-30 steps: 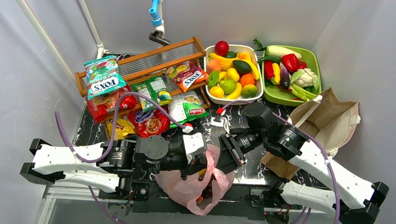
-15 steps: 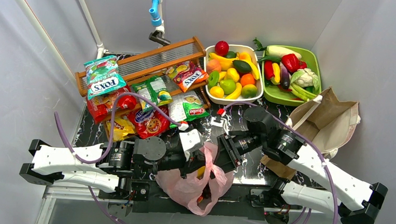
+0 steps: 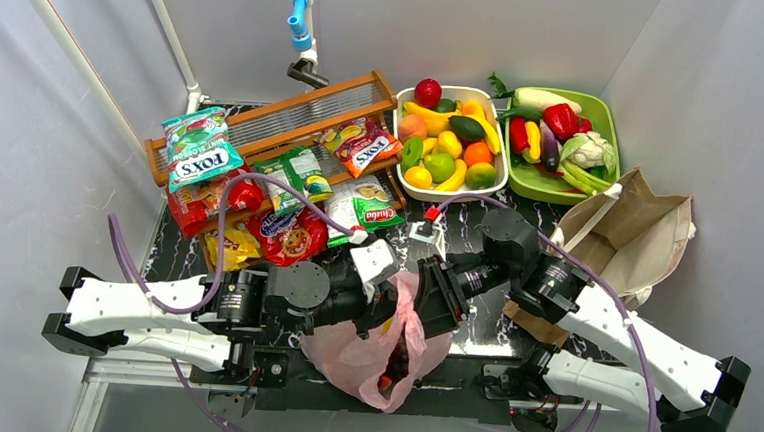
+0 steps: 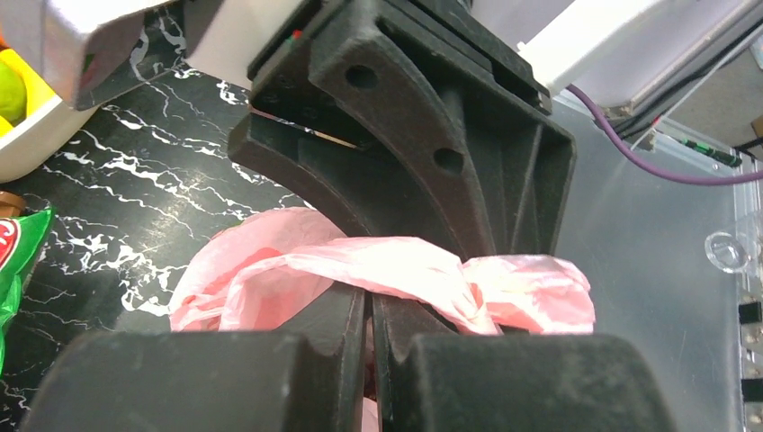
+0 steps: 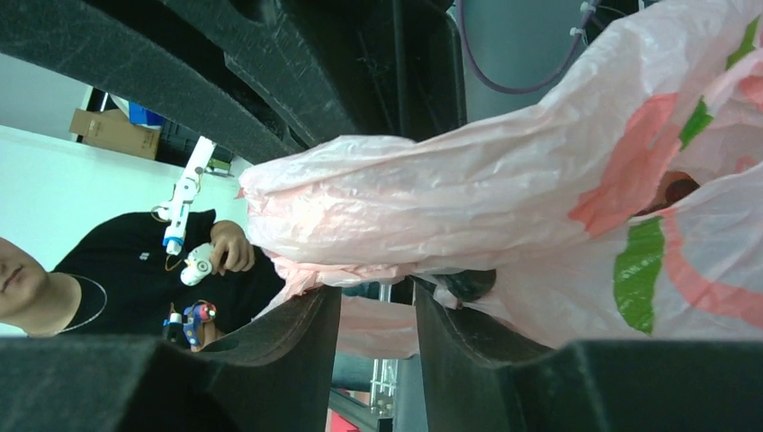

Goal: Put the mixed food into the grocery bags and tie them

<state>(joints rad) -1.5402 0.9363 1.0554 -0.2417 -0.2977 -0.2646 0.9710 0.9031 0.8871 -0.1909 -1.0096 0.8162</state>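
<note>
Folds of pink bag, clenched by left end effector, hide contents.

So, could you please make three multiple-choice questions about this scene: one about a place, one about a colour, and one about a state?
1. Where is the brown paper bag?
A. on the wooden rack
B. inside the white basket
C. at the right, just nearer than the green tray

2. What colour is the plastic bag?
A. pink with red flowers
B. blue
C. plain white

3. How is the left pincer?
A. wide open, holding nothing
B. shut on the plastic bag
C. out of view

Answers:
1 C: the top view shows it by the right wall, in front of the tray.
2 A: pink film with red and green print fills the right wrist view.
3 B: in the left wrist view its jaws nearly meet, with pink film pinched between them.
</note>
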